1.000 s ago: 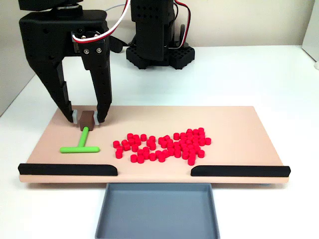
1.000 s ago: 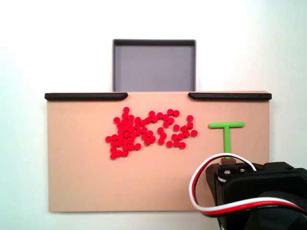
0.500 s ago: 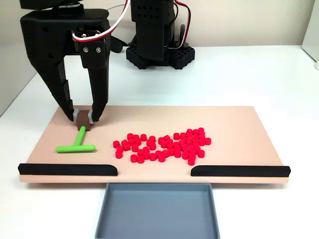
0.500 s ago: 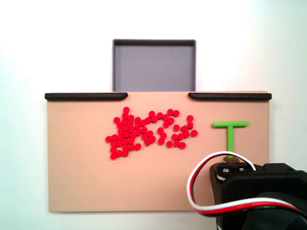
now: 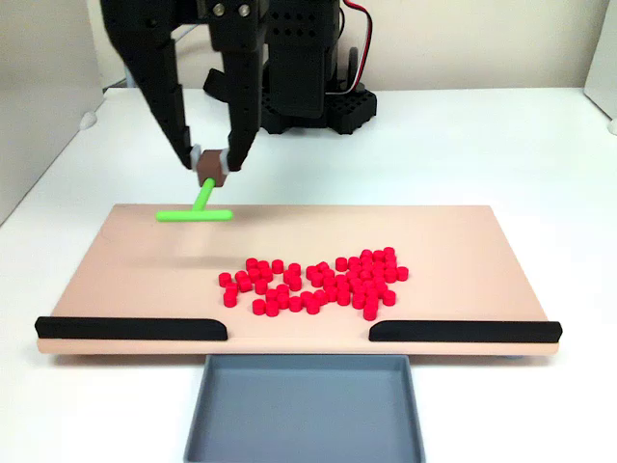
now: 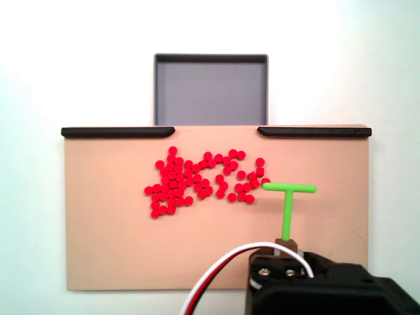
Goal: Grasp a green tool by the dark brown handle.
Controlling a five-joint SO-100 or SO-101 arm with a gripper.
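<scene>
Spanning the white table [image 5: 501, 145], a tan board [image 5: 463, 241] carries red cylinders [image 5: 318, 282].

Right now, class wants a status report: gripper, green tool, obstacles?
Gripper shut on dark brown cube handle. Bright green T-shaped tool lifted off tan board. Red cylinder pile beside it, clear.

The green tool [image 5: 199, 209], T-shaped, hangs clear above the board, its dark brown handle [image 5: 210, 170] clamped in my gripper [image 5: 211, 166].

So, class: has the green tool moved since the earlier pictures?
Yes. The green tool is lifted off the tan board, held by its dark brown handle in the gripper, nearer the board's far edge.
</scene>
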